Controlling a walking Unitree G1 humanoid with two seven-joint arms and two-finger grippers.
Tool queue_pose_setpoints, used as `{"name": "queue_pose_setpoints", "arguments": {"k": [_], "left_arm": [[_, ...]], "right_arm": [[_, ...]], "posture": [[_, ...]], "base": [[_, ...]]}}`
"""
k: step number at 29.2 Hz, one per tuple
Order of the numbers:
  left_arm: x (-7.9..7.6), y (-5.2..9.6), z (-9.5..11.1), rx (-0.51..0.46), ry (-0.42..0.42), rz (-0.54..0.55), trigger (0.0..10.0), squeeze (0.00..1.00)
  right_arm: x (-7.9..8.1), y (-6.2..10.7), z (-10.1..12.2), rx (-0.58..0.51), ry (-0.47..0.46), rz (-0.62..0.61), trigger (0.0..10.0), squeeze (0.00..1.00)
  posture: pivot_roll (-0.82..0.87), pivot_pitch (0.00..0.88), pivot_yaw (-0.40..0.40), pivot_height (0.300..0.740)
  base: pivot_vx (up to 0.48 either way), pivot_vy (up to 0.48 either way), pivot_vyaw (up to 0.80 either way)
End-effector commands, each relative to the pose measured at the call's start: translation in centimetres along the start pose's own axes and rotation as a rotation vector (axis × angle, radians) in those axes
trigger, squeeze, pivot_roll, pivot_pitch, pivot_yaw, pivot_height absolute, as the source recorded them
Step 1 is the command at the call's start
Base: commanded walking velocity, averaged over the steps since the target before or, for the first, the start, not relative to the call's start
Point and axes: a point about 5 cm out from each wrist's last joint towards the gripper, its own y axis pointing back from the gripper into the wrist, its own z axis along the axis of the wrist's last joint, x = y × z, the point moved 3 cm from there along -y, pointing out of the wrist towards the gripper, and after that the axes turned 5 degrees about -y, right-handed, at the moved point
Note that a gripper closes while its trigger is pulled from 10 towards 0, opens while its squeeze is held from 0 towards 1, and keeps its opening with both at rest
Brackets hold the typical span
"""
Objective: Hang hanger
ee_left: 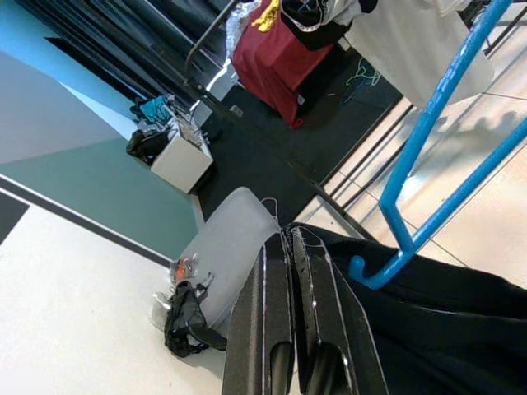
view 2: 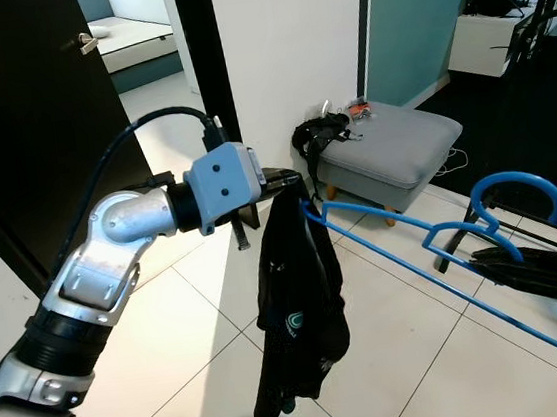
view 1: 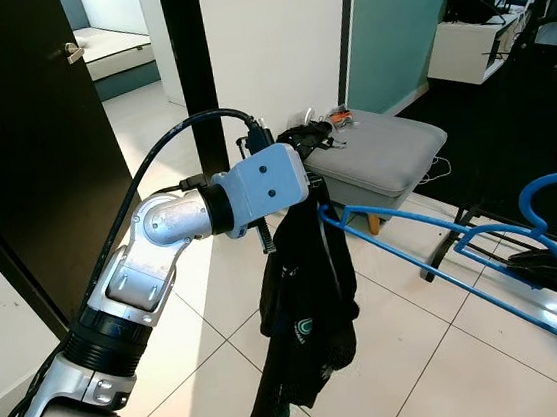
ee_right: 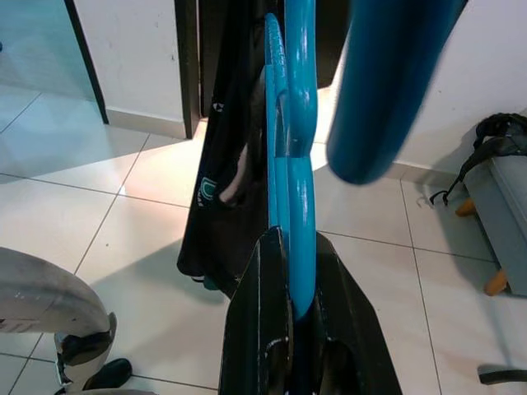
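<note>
A blue hanger [view 1: 466, 266] stretches across in front of me, its hook [view 2: 518, 186] at the right. My right gripper [ee_right: 292, 240] is shut on the hanger's neck just below the hook. A black garment [view 1: 305, 306] with a small teal logo droops from my left gripper beside the hanger's left end [ee_left: 375, 271]. My left gripper [ee_left: 290, 240] reaches in from the left, fingers pressed together on the garment's top edge beside that hanger tip. In the left eye view the gripper's blue housing hides most of the left fingers [view 2: 280, 180].
A grey padded stool [view 1: 378, 152] with a black bag [view 1: 310, 134] on it stands behind the garment. A dark door [view 1: 28, 126] is at my left. A clothes rack's black base [view 1: 463, 238] and a red garment [ee_left: 276, 49] are at the right.
</note>
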Motion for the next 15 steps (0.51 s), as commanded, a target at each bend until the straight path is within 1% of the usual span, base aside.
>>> {"name": "queue_pose_setpoints", "arguments": {"k": [1, 6, 8, 12, 15], "left_arm": [[-0.1, -0.2, 0.8, -0.035, -0.006, -0.007, 10.0, 0.0], [-0.3, -0.5, 1.0, -0.046, 0.001, -0.007, 10.0, 0.0], [-0.4, -0.9, 1.1, -0.052, 0.013, 0.007, 10.0, 0.0], [-0.4, -1.0, 1.1, -0.053, 0.016, 0.01, 10.0, 0.0], [-0.5, -1.6, 1.7, -0.075, 0.032, 0.014, 10.0, 0.0]], "right_arm": [[0.3, -0.5, -0.1, 0.006, 0.013, 0.018, 10.0, 0.0], [0.9, -1.2, -0.3, 0.003, 0.002, 0.05, 10.0, 0.0], [1.3, -1.9, -0.5, 0.003, -0.004, 0.069, 10.0, 0.0], [1.3, -2.0, -0.6, 0.004, -0.005, 0.072, 10.0, 0.0], [1.4, -2.6, -0.6, 0.01, -0.006, 0.075, 10.0, 0.0]], "posture": [[0.09, 0.0, 0.031, 0.74], [0.08, 0.0, 0.03, 0.74], [0.08, 0.0, 0.03, 0.74], [0.08, 0.0, 0.03, 0.74], [0.08, 0.0, 0.026, 0.74]], "base": [[0.0, 0.0, 0.0], [0.0, 0.0, 0.0], [0.0, 0.0, 0.0], [0.0, 0.0, 0.0], [0.0, 0.0, 0.0]]}}
